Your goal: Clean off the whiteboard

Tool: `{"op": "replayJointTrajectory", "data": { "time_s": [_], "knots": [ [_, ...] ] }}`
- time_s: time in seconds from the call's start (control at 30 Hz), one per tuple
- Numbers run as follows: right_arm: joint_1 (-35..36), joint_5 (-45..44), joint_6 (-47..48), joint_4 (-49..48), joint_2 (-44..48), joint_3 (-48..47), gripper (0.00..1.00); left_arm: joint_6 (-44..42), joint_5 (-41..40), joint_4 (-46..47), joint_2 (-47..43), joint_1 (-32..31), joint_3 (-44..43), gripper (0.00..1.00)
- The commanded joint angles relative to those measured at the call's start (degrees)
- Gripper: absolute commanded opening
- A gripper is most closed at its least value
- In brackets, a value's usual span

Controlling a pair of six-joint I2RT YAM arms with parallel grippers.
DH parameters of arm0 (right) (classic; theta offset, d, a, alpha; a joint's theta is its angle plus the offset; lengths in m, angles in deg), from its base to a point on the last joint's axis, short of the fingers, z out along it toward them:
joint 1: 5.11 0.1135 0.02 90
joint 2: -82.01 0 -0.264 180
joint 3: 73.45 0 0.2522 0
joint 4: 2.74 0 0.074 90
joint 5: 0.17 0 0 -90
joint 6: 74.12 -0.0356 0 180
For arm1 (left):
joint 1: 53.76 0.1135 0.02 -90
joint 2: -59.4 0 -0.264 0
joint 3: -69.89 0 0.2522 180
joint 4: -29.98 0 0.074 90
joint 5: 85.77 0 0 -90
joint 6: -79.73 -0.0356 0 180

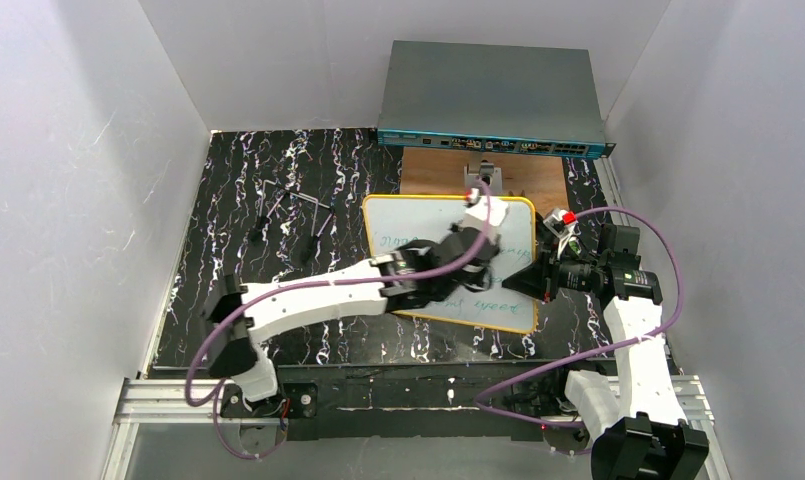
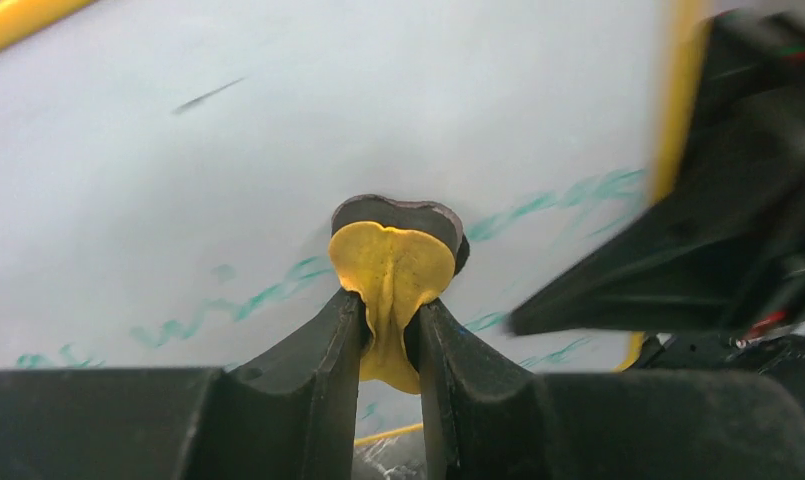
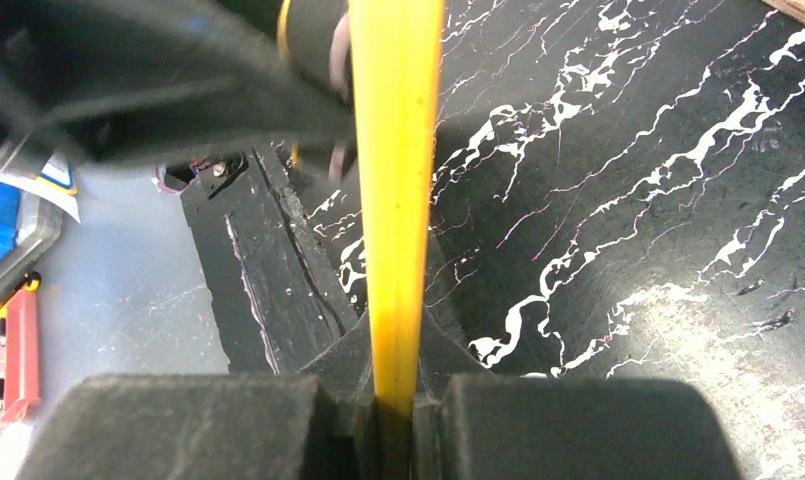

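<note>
While the right gripper (image 3: 396,400) clamps the whiteboard (image 1: 418,215) by its right edge, the left gripper (image 2: 389,308) pinches a yellow eraser (image 2: 393,262) against it; green writing (image 2: 248,300) lies toward its near edge.

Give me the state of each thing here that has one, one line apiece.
whiteboard: green writing left on it, right rim clamped.
yellow eraser: squeezed in the grip, against the board.
left gripper: shut on the yellow eraser.
right gripper: shut on the whiteboard's rim.

Yellow-rimmed whiteboard (image 1: 408,215) (rounded corners) bears green writing.
</note>
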State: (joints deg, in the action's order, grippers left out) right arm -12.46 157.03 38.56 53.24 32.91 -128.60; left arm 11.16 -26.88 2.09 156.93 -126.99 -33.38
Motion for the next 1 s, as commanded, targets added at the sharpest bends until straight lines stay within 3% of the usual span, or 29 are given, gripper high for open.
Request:
{"op": "replayJointTrajectory", "data": {
  "time_s": [0.0, 0.27, 0.37, 0.7, 0.97],
  "knots": [
    [0.75, 4.54, 4.77, -3.07, 1.91, -1.39, 0.01, 6.81, 9.33, 6.44, -13.54, 7.9, 13.94, 0.0],
    [0.7, 5.58, 4.89, -2.58, 1.86, -1.5, 0.01, 14.58, 6.66, 15.09, -30.54, 18.39, 40.05, 0.0],
    [0.81, 6.08, 4.81, -2.77, 1.59, -1.42, 0.01, 15.9, 5.64, 18.41, -33.33, 21.26, 44.97, 0.0],
    [0.89, 6.1, 4.61, -2.92, 1.41, -1.33, 0.01, 12.67, 10.14, 26.82, -30.92, 29.85, 44.88, 0.0],
    [0.87, 6.11, 4.54, -2.83, 1.43, -1.42, 0.01, 9.93, 21.45, 32.03, -30.89, 36.25, 48.24, 0.0]
  ]
}}
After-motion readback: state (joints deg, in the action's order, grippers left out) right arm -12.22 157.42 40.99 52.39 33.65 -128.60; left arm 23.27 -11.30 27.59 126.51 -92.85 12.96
